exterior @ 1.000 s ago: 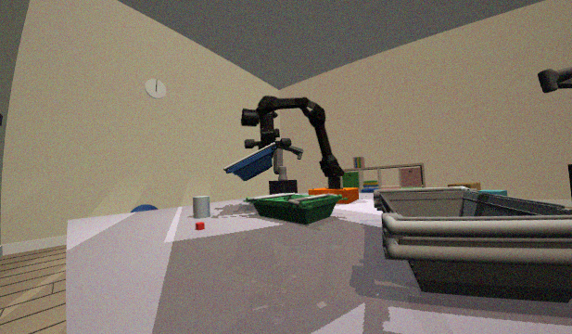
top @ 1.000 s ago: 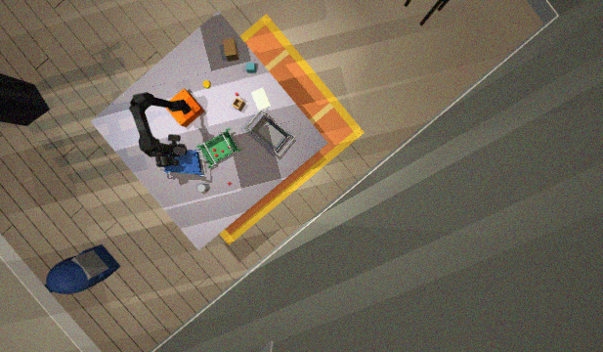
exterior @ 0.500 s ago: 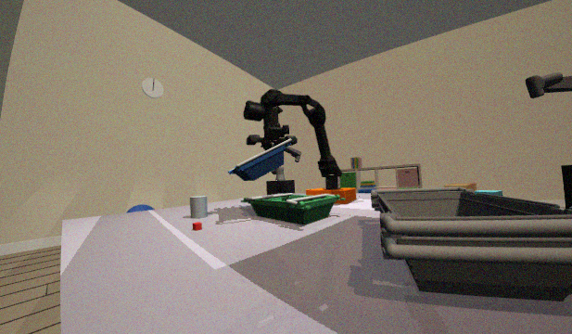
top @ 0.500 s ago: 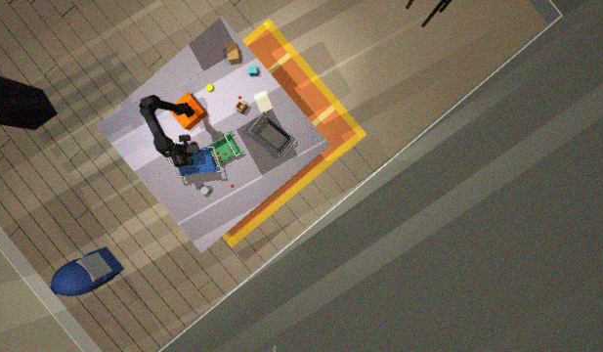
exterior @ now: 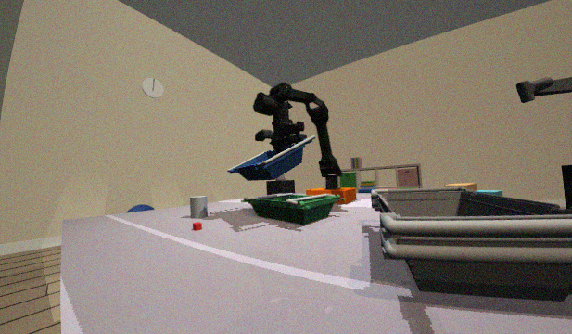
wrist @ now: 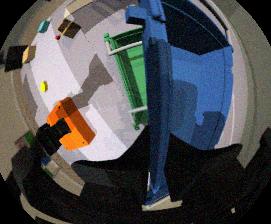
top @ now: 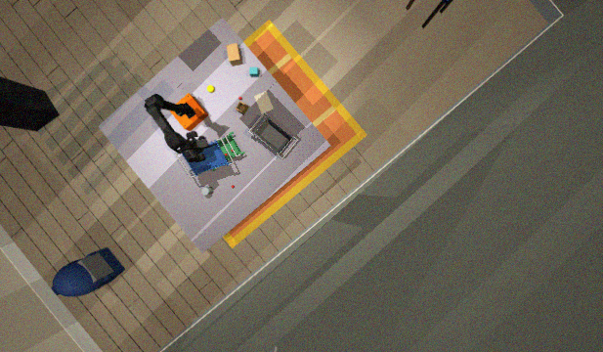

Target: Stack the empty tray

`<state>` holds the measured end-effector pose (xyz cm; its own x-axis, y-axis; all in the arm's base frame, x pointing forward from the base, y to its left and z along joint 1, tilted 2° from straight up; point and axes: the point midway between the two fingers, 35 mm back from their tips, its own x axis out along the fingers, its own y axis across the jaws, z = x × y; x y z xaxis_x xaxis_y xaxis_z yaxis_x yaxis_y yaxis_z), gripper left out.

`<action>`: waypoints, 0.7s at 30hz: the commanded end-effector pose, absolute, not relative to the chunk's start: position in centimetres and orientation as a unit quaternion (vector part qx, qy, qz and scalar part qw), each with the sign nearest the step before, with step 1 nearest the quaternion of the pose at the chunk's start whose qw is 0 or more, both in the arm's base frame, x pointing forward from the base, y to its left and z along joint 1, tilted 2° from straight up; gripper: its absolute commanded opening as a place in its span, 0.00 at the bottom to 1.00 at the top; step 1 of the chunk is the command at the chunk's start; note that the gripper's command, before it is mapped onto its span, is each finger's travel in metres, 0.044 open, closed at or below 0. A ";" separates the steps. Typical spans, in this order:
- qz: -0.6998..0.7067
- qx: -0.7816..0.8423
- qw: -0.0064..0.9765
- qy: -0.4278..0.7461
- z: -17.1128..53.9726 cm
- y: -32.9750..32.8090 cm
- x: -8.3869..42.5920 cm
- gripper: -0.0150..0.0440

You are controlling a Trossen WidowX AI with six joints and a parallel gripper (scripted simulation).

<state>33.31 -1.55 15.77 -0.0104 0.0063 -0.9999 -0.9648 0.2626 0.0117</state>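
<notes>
The green tray (top: 236,147) (exterior: 290,211) (wrist: 139,75) stands on the table. Its two white bars lie across its top; they show in the wrist view, one bar (wrist: 123,49) near each end. Small red blocks lie inside it. My gripper (top: 199,151) (exterior: 283,149) (wrist: 151,128) is shut on a side wall of the blue tray (top: 213,158) (exterior: 262,168) (wrist: 193,75). The blue tray hangs in the air, clearly tilted, higher than the green tray and partly over it as seen from above. It hides part of the green tray in the wrist view.
A grey tray (top: 272,136) (exterior: 494,278) with bars stands to the right. A grey cylinder (top: 206,191) (exterior: 198,207) and a red block (top: 233,186) (exterior: 197,226) lie past the blue tray. The orange base (top: 197,115) (wrist: 80,132), a yellow disc (top: 210,88) and a brown box (top: 241,108) are also on the table.
</notes>
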 end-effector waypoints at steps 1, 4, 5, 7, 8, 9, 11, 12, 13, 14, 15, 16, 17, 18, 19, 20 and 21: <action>0.449 -0.445 0.552 0.544 16.2 0.2 33.6 0.25; 0.460 -0.455 0.543 0.535 16.2 1.4 33.5 0.25; 0.464 -0.459 0.540 0.532 16.2 1.8 33.5 0.25; 0.471 -0.466 0.534 0.525 16.2 2.7 33.5 0.25; 0.474 -0.469 0.531 0.522 16.2 3.1 33.4 0.25; 0.478 -0.472 0.528 0.519 16.2 3.5 33.4 0.25; 0.485 -0.479 0.522 0.513 16.2 4.2 33.3 0.25; 0.486 -0.480 0.521 0.512 16.2 4.4 33.3 0.25; 0.487 -0.481 0.520 0.511 16.2 4.5 33.3 0.25; 0.487 -0.481 0.520 0.511 16.2 4.5 33.3 0.25; 0.487 -0.481 0.520 0.511 16.2 4.5 33.3 0.25; 0.487 -0.481 0.520 0.511 16.2 4.5 33.3 0.25; 0.487 -0.481 0.520 0.511 16.2 4.5 33.3 0.25; 0.487 -0.481 0.520 0.511 16.2 4.5 33.3 0.25; 0.487 -0.481 0.520 0.511 16.2 4.5 33.3 0.25; 0.487 -0.481 0.520 0.511 16.2 4.5 33.3 0.25; 0.487 -0.481 0.520 0.511 16.2 4.5 33.3 0.25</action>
<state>33.07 4.36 15.80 -0.0117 0.0124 -0.9999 -0.9974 0.0703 0.0125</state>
